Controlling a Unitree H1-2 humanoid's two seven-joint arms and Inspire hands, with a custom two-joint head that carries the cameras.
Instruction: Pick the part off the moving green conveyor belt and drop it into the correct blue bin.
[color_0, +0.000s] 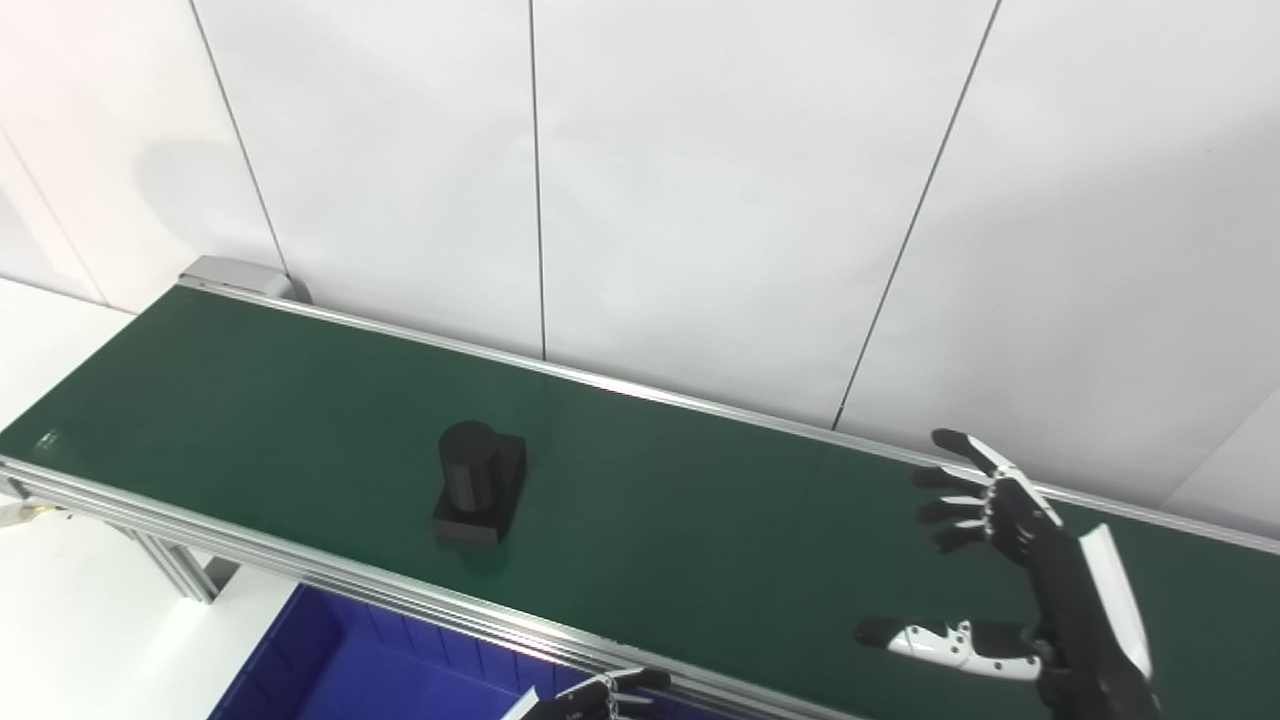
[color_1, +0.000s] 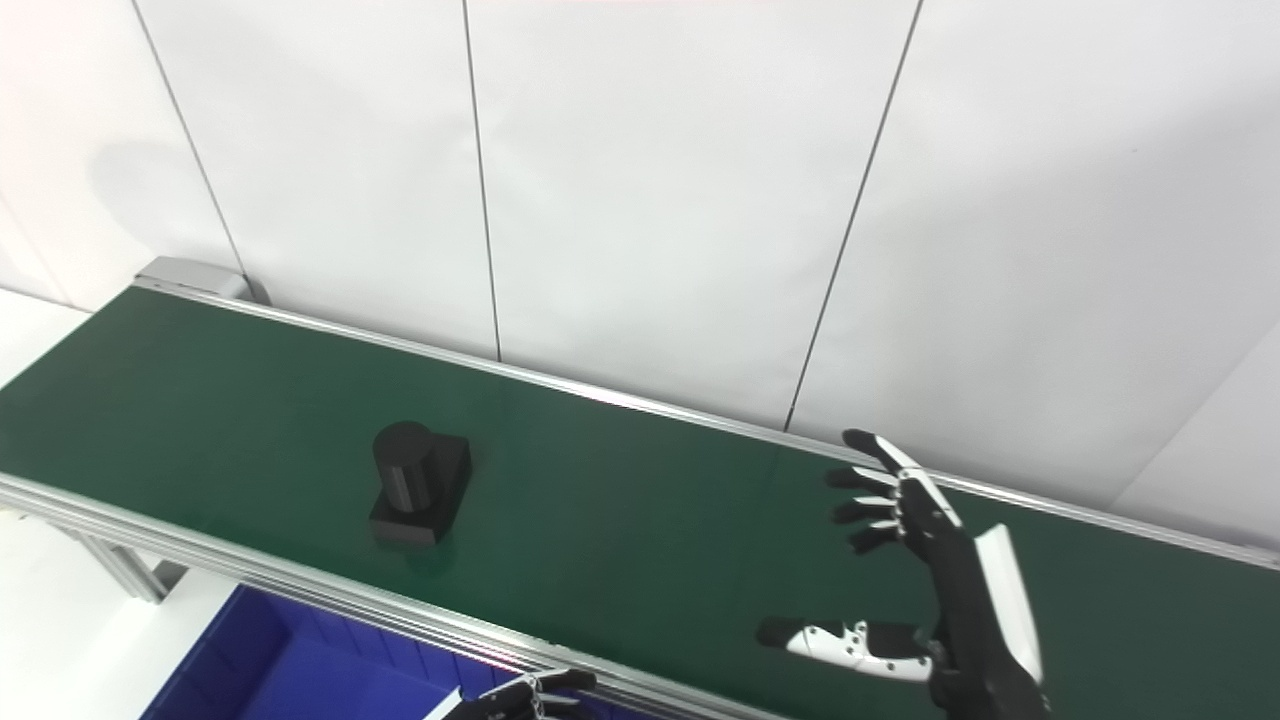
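Black part (color_0: 480, 483): short cylinder on a square base, standing upright mid-width on the green belt (color_0: 700, 500), well left of the right hand (color_0: 1010, 560). Looks rigid, matte, prob. light plastic; not fragile. Best hold, in my judgement: around the cylinder, above the base. Right hand hovers over the belt, empty, fingers spread, thumb apart. Left hand (color_0: 590, 698) barely in view at bottom edge; state can't be told. Blue bin (color_0: 330, 660) sits below the near rail.

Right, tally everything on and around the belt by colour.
Black: 1, the part
Green: 1, the conveyor belt
Blue: 1, the bin
Black-and-white: 2, the right hand and the left hand
Total: 5
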